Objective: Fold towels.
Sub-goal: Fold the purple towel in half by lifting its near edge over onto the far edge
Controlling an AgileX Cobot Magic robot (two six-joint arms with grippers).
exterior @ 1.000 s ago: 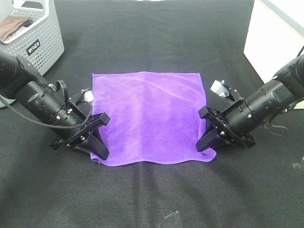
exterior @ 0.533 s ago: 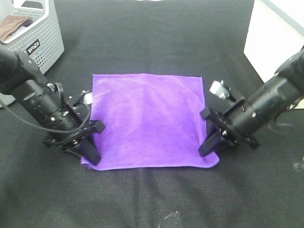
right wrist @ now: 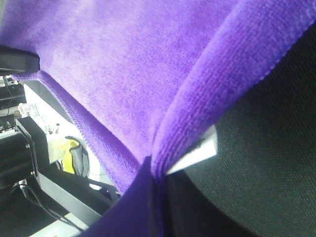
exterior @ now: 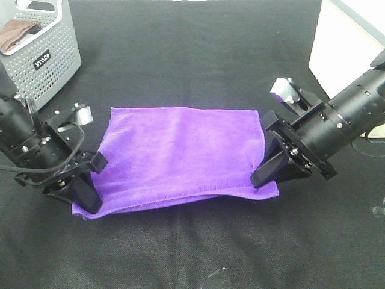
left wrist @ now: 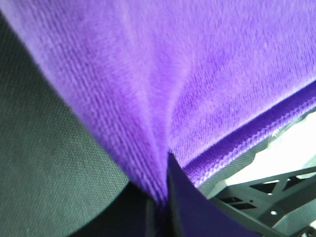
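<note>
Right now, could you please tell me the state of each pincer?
Left pincer: closed, holding the near left corner of the purple towel.
Right pincer: closed, holding the towel's near right corner.

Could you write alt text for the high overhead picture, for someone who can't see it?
The left gripper and right gripper each pinch a near corner of a purple towel spread on a black table. A grey basket holding a brown cloth stands at the far left.
</note>
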